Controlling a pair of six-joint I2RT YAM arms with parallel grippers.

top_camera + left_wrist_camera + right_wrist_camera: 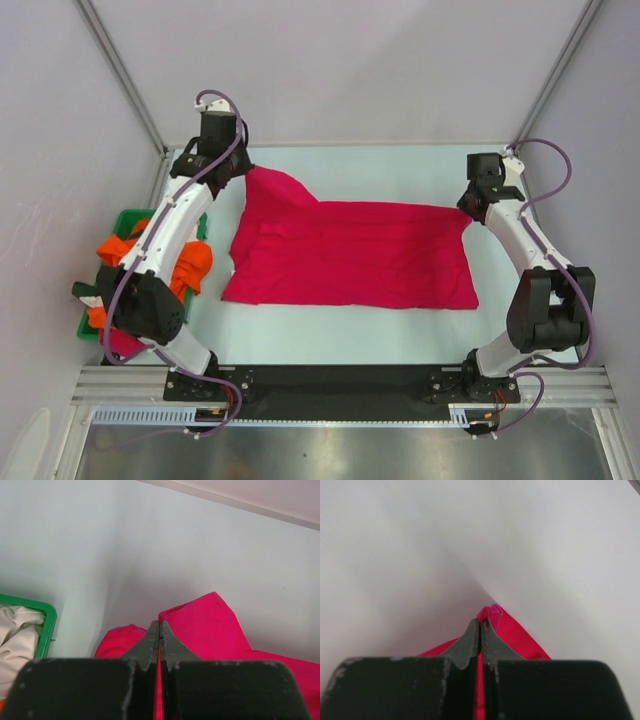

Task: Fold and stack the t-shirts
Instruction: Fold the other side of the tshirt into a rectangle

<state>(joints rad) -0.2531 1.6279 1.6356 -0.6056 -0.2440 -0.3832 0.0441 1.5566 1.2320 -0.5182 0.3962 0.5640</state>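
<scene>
- top view: the crimson t-shirt lay spread across the middle of the counter. its 10 o'clock corner rose to the left jaws and its 2 o'clock corner to the right jaws, and both pairs were pressed together on cloth. orange t-shirts spilled from the green tray at 9 o'clock, partly under the left arm.
- left wrist view: the jaws were clamped tight with a thin crimson line between them, and the shirt bunched just past the tips. the tray's rim sat at 8 o'clock with pale cloth inside.
- right wrist view: the jaws pinched a small nub of hem that poked out at 12 o'clock.
- risk: the right hold looked shallow, so a firm pull could slip that corner free and leave the fold crooked. uneven travel of the two arms would skew the fold. a swing of the left arm might drag the orange t-shirts off the tray.
</scene>
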